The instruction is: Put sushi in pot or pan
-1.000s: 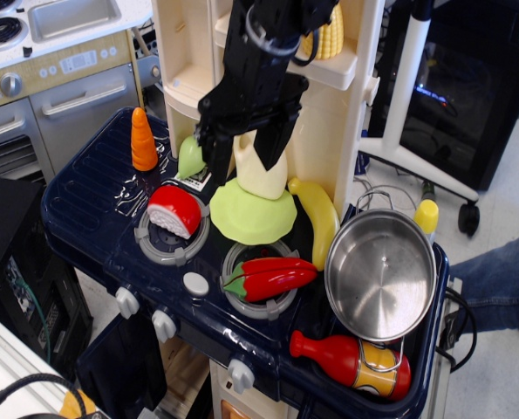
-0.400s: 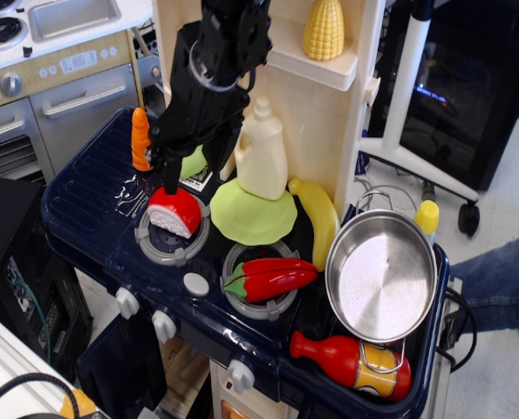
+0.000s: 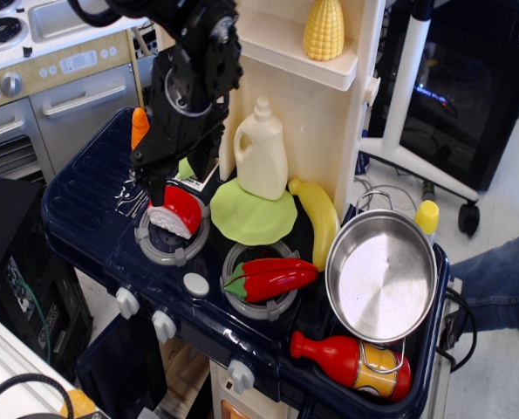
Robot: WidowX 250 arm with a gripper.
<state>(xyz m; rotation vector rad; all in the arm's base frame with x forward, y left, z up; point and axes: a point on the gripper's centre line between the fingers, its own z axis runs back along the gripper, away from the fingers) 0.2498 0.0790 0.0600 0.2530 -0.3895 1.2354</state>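
Far left we saw an orange carrot (image 3: 139,125) standing upright on the dark blue toy stove top (image 3: 80,205), partly hidden behind the black arm. Next to it the gripper (image 3: 165,186) hung straight down over the left grey burner ring (image 3: 154,247), its tips low around the sushi (image 3: 177,212); we saw one dark finger (image 3: 148,189) against the sushi's left side, the other side was hidden, so we could not tell whether the claw was pressed on it or just spread around it. The sushi, red top and white base, sat on that left burner, tilted. A bit of a pale green item (image 3: 187,168) showed behind the arm, too hidden to name. Right of the sushi lay the light-green plate (image 3: 253,215), with a cream bottle (image 3: 261,151) upright at its back edge. In front of the plate a red chili pepper (image 3: 272,277) lay across the second burner. A yellow banana (image 3: 318,218) lay between plate and pan. The steel pan (image 3: 380,275) sat tilted at the stove's right end, well apart from the sushi, nothing in it. A red bottle (image 3: 351,360) with yellow label lay on its side just in front of the pan. Up on the shelf stood a yellow corn cob (image 3: 324,28)
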